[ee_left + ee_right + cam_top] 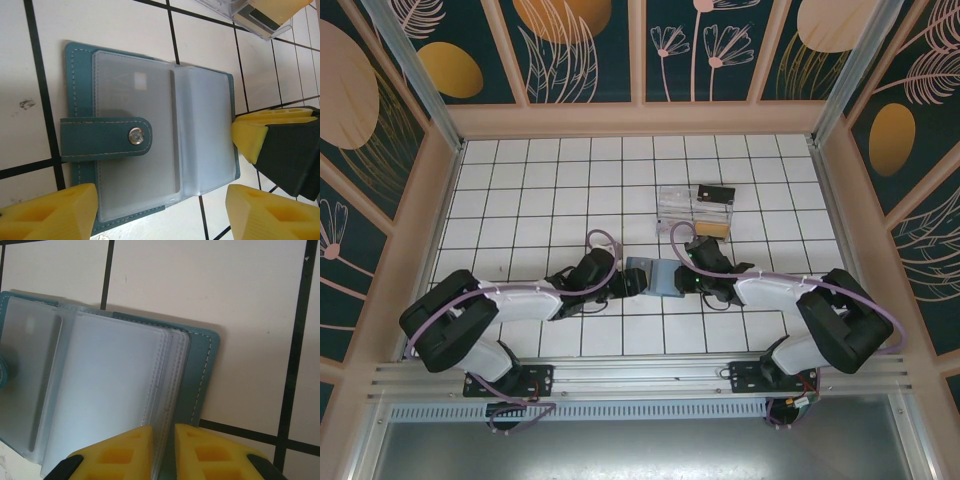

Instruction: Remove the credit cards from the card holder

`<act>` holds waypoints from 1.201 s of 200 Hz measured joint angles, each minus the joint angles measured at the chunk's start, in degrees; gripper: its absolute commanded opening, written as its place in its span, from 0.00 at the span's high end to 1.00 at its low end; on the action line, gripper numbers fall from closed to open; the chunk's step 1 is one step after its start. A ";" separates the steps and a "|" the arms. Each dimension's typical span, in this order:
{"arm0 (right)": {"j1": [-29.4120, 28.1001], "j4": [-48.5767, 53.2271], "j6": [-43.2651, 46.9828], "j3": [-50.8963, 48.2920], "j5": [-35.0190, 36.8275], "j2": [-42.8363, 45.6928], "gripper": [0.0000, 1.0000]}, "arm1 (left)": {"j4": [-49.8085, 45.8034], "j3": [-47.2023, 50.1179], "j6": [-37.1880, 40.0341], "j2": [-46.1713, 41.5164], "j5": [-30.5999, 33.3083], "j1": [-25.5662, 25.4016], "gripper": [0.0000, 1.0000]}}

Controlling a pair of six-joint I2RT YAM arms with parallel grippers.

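- The left claw (pixel 631 283) sits at 9 o'clock of the card holder (pixel 656 277) in the top view. In its own wrist view its yellow fingers (pixel 50 212) are spread wide and released, with nothing gripped. Only their tips are shown, as they are cut off at the lower edge.
- The card holder is laid open and flat on the white tiled table (pixel 540 190), toward 6 o'clock of the middle. From above, both of its ends are covered by the claws.
- A strap (pixel 100 138) with a metal snap (pixel 135 136) is folded across the left panel.
- One card (pixel 135 95) is faintly made out behind the frosted sleeves (pixel 205 135). How many cards are held cannot be told.
- The right claw (pixel 683 283) sits at 3 o'clock of the holder. Its fingers (pixel 210 452) are slightly apart over the sleeve edges there, and any pinch point is hidden.
- A clear box (pixel 695 208) stands apart at 1 o'clock, with a black card (pixel 717 193) at its far corner. Its contents are hard to make out.
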State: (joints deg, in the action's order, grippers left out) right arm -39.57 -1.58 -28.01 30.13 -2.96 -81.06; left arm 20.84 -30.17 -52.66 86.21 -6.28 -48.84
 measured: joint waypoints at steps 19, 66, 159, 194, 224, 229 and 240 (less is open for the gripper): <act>0.07 -0.26 -0.02 -0.15 -0.15 -0.02 0.79 | 0.00 -0.68 0.00 1.07 -0.39 0.00 0.31; 0.11 -0.59 -0.02 -0.31 -0.15 0.00 0.79 | 0.00 -1.51 0.04 3.54 -0.85 0.00 0.33; 0.33 -0.61 -0.55 -0.31 0.02 -0.02 0.79 | 3.98 -1.68 -0.15 5.51 -3.87 0.13 0.31; 0.52 -0.61 -0.70 -0.31 0.15 -0.02 0.79 | 5.40 -1.68 -0.28 5.88 -4.81 0.20 0.28; 0.48 -0.81 -0.92 -0.33 -0.11 -0.02 0.79 | 6.40 -1.68 -0.63 5.88 -6.47 0.15 0.27; 0.48 -0.81 -0.92 -0.33 -0.09 -0.02 0.79 | 6.38 -1.68 -0.63 5.88 -6.54 0.15 0.27; 0.48 -0.76 -1.07 -0.33 0.09 0.00 0.78 | 6.32 -1.68 -0.63 5.88 -6.43 0.15 0.27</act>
State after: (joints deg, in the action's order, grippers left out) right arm -39.09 -2.35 -29.08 29.80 -2.87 -81.06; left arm 27.16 -31.86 -53.30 92.09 -12.71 -48.69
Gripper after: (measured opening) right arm 0.215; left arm 0.727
